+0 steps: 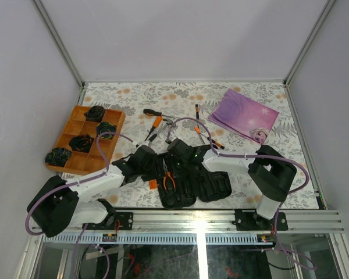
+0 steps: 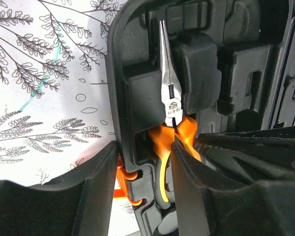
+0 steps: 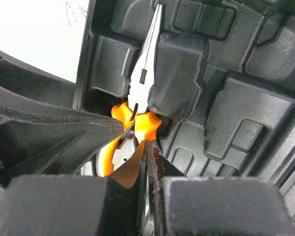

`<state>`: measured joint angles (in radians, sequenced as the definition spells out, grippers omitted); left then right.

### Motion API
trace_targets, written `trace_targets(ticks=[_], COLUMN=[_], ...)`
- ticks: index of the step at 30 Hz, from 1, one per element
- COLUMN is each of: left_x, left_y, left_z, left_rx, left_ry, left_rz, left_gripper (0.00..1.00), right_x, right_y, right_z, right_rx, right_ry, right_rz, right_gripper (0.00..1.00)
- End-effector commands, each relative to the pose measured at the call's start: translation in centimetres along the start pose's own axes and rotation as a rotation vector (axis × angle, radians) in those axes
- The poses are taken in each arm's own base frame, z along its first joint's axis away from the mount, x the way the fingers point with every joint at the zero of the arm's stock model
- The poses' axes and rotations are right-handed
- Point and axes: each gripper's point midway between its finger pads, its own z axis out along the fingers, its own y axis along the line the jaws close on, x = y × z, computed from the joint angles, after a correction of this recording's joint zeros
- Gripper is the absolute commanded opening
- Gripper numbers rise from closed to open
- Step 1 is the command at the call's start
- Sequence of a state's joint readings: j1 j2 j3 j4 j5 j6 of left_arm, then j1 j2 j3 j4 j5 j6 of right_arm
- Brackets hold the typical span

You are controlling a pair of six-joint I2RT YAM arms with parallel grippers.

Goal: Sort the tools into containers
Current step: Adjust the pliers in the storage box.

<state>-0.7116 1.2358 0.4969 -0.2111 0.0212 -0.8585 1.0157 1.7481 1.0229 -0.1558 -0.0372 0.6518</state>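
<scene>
Right gripper [image 3: 143,143] clenched, left gripper [image 2: 145,147] grip unclear; pushing off-centre, I'd wedge orange-handled steel pliers [image 2: 169,93] crooked in black moulded plastic case [image 2: 246,73].

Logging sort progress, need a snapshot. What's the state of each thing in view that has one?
case: open, flat on the table.
pliers: jaws closed, lying in a case slot.
left tool: open, astride the case rim and one pliers handle.
right tool: shut, tips at the pliers handles.
screwdrivers: loose on the table, outside the case.
orange tray: black lumps in several compartments.
</scene>
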Motion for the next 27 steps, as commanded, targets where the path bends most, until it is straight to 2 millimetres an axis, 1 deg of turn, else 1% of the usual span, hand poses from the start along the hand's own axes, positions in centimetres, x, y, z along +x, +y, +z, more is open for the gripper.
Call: trace_targets(ticks=[1, 5, 10, 16, 20, 27], left_x=[2.2, 2.5, 2.6, 2.3, 1.9, 0.9], left_y=[3.3, 3.1, 3.1, 2.8, 2.5, 2.1], left_z=[0.9, 1.2, 1.2, 0.8, 0.5, -0.5], left_rx=[-0.127, -0.116, -0.115, -0.109, -0.095, -0.086], left_ry=[0.068, 0.08, 0.08, 0.065, 0.046, -0.003], left_rz=[0.052, 0.044, 0.042, 0.043, 0.038, 0.039], left_gripper=[0.3, 0.26, 0.2, 0.19, 0.22, 0.31], right_x=[5.9, 6.6, 6.1, 5.6, 4.9, 2.4], right_y=[-3.4, -3.7, -3.6, -3.4, -2.6, -0.6], right_z=[2.3, 3.0, 2.8, 2.1, 1.5, -0.5], right_rx=[0.128, 0.134, 0.149, 0.148, 0.098, 0.007], right_ry=[0.194, 0.225, 0.219, 0.196, 0.158, 0.04], right_rz=[0.024, 0.032, 0.035, 0.033, 0.029, 0.016], right_gripper=[0.0, 0.0, 0.0, 0.0, 0.0, 0.05])
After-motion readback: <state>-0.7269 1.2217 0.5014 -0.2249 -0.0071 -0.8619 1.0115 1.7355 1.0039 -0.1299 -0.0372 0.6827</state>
